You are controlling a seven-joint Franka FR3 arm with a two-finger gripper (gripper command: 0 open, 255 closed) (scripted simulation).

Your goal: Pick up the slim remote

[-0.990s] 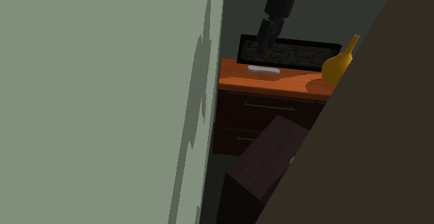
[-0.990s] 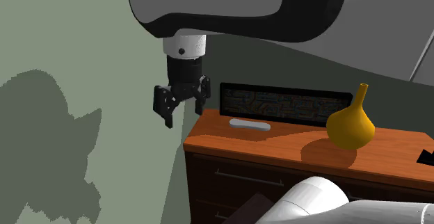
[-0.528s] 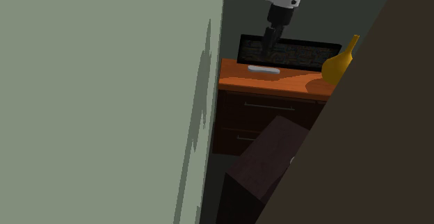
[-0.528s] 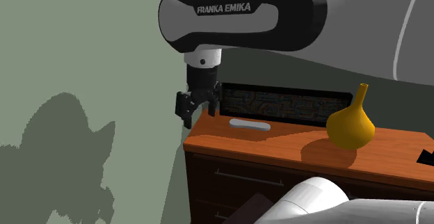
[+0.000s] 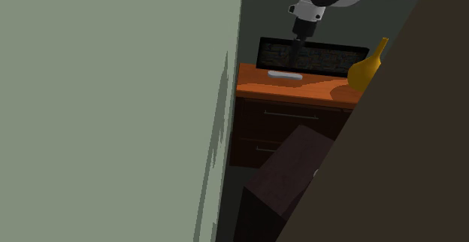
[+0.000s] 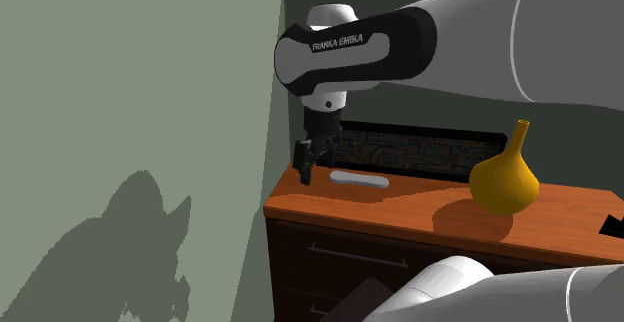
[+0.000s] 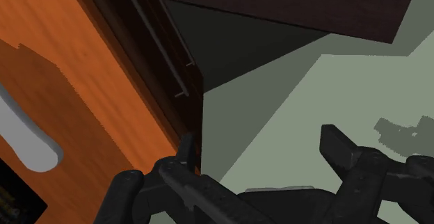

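Observation:
The slim remote is a pale grey bar lying flat on the orange dresser top, just in front of a long dark panel. The shoulder view shows the remote near the back of the dresser top. My black gripper hangs open just above the dresser's end, beside the remote on the second exterior view's left, touching nothing. In the wrist view the gripper has its fingers spread over the dresser's corner, and the remote lies off to one side.
A yellow long-necked vase stands on the dresser beyond the remote's other end. A green wall closes the shoulder view's left. Drawers with thin handles front the dresser, and a dark box sits below it.
The arm has reached farther toward the dresser and the gripper has come down to the dresser's end near the remote. Its fingers stayed open.

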